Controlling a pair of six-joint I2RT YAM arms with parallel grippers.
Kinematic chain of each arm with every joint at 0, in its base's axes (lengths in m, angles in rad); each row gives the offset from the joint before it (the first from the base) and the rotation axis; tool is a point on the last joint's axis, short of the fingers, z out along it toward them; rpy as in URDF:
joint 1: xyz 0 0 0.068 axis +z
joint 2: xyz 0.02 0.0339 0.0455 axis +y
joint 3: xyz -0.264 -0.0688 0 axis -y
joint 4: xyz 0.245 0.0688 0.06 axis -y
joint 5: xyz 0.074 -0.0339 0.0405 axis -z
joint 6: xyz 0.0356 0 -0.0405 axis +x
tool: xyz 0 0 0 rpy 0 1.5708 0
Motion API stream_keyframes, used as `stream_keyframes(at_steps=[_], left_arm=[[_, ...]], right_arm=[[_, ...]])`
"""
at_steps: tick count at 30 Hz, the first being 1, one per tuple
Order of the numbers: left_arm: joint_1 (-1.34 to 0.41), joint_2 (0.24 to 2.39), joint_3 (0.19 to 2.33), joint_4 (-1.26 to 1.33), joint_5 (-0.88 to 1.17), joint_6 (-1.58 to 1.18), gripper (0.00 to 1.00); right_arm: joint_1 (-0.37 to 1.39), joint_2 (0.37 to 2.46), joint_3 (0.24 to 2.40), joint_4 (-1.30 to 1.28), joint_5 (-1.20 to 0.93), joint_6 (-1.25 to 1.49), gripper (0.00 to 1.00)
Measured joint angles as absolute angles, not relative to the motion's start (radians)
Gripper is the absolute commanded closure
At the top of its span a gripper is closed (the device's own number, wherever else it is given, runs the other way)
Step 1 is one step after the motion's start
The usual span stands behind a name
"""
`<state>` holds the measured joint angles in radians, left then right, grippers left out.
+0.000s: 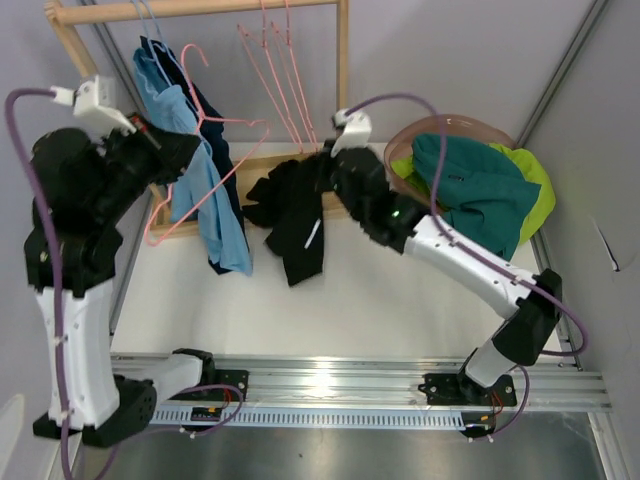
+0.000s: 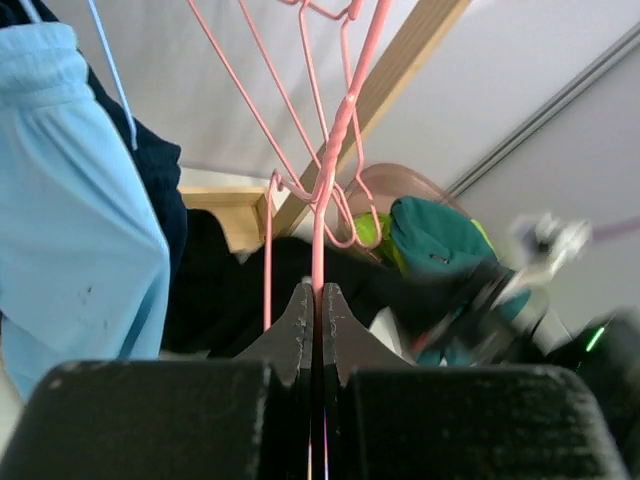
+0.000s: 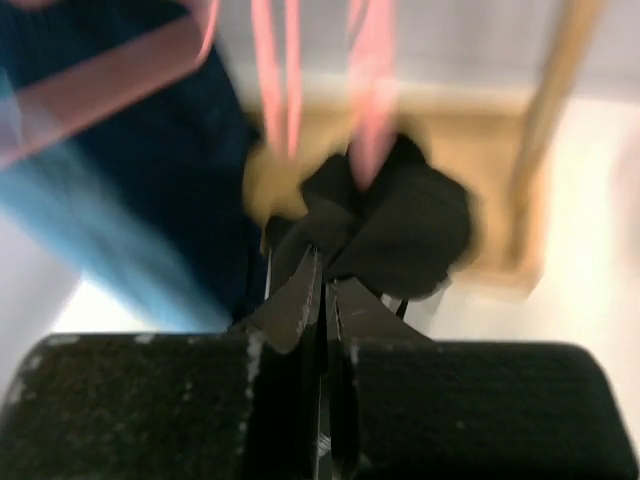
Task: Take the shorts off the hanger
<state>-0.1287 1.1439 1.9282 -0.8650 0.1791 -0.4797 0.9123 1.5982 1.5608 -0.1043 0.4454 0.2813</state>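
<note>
at the left end of the wooden rack point(image 1: 343, 60): the left gripper point(image 2: 318, 295) is raised beside the hanging clothes, well above the worktop point(image 1: 380, 300).
left gripper state: fully closed, fingers pressed together on the thin wire of a pink hanger point(image 2: 322, 215), which runs up from between them.
right gripper point(image 3: 322, 290) state: closed, pinching a bunched fold of the black shorts point(image 1: 295, 215); the wrist view is blurred, but dark cloth sits right at the fingertips.
black shorts: held up in front of the rack's lower bar, near its middle, with the loose end drooping toward the worktop. whether they touch any hanger cannot be told.
light blue shorts point(image 1: 200, 190): hanging at the left of the rack, just beside the left gripper, under a pale blue wire hanger point(image 2: 112, 75).
navy shorts point(image 1: 215, 125): hanging directly behind the light blue shorts and mostly covered by them.
bare pink hangers point(image 1: 290, 90): several hang from the top rail toward the right post, with no clothing on them.
basin point(image 1: 400, 135): a round, translucent brownish tub on the worktop to the right of the rack.
teal shorts point(image 1: 480, 180): heaped in the basin, on top.
lime green shorts point(image 1: 537, 185): in the basin beneath the teal shorts, spilling over its right rim.
</note>
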Motion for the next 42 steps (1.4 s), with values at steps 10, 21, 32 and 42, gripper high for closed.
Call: stream_keyframes(at_steps=[10, 21, 32, 42], left_arm=[[-0.129, 1.089, 1.92, -0.83, 0.124, -0.466, 1.0], [-0.129, 1.166, 1.886, -0.826, 0.059, -0.437, 1.0], [-0.129, 1.261, 1.925, -0.773, 0.029, -0.434, 1.0], [-0.129, 1.54, 2.257, -0.79, 0.006, -0.4, 1.0]], right_arm=[[0.539, 1.596, 2.03, -0.261, 0.393, 0.212, 1.0], [0.073, 1.732, 2.282, -0.319, 0.328, 0.232, 1.0], [-0.145, 1.861, 2.026, -0.255, 0.203, 0.314, 1.0], [-0.151, 2.156, 2.253, -0.405, -0.064, 0.359, 0.01]])
